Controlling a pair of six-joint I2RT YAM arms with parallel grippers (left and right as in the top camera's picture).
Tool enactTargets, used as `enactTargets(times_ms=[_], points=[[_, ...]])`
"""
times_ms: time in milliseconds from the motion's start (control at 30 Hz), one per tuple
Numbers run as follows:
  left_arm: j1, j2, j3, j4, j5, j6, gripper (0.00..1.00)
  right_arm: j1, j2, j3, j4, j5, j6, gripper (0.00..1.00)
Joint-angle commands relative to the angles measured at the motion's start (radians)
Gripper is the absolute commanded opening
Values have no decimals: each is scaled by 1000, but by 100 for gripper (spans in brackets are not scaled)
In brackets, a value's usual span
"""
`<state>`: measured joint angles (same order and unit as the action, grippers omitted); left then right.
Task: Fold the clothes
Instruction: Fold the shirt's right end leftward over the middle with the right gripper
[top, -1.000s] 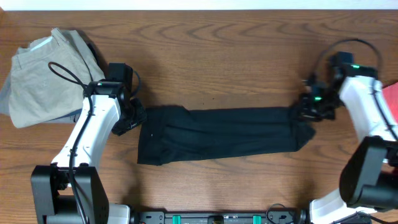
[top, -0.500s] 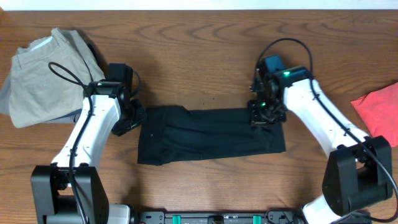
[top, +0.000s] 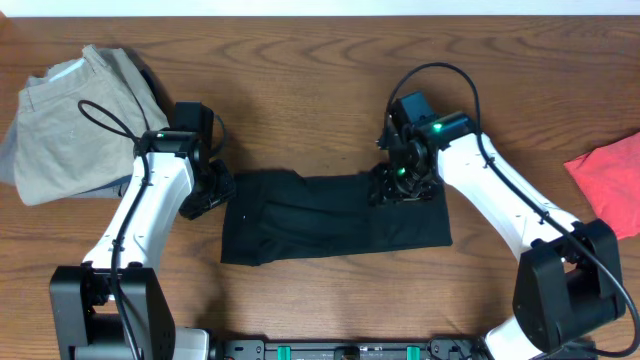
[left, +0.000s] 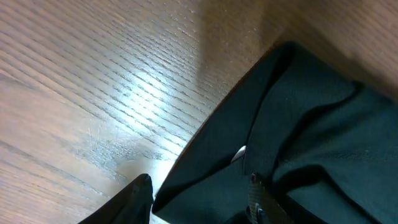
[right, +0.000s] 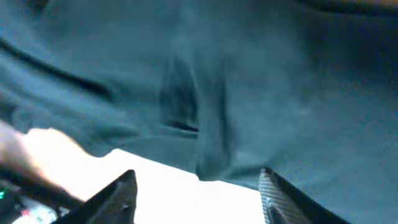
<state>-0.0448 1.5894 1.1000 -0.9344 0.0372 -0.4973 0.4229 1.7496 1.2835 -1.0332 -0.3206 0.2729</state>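
Your shirt (top: 330, 215) lies flat on the table (top: 300, 80) near its middle, folded into a long dark band that runs side to side between the two arms. At the band's left end you have the left gripper (top: 220, 190) low over the upper corner. In the left wrist view its jaws stand apart and straddle the cloth's edge: one tip sits over bare wood just beside the hem, and the other sits over the black fabric, which creases into a couple of soft ridges there. Nothing in that view shows the cloth pinched. At the other end you have the right gripper (top: 395, 190) resting over the band's upper edge, a little in from the right end, with the arm reaching in from the right. The right wrist view is blurred, but you can see both tips well apart at the bottom of the picture, a bright gap between them, and dark cloth filling the space ahead. Those jaws are parted too, with nothing clamped. The right stretch of the band looks like a second layer lying on the first, though the black fabric hides the exact edge. Off to the far left a pair of tan trousers (top: 70, 125) lies bunched near the table's corner, well apart from the shirt, and a red cloth (top: 610, 180) sits at the right edge.
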Motion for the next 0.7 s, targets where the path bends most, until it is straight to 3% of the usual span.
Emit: enactTargets(times_ms=[0, 67, 367, 667], points=[[4, -3, 16, -4, -19, 3, 51, 9, 3, 3, -3, -34, -65, 63], [4, -3, 16, -4, -19, 3, 52, 6, 3, 3, -3, 7, -64, 60], [4, 5, -16, 13, -14, 77, 72, -16, 3, 3, -45, 307, 53, 64], [4, 140, -61, 99, 252, 326, 81, -50, 3, 3, -45, 310, 51, 65]])
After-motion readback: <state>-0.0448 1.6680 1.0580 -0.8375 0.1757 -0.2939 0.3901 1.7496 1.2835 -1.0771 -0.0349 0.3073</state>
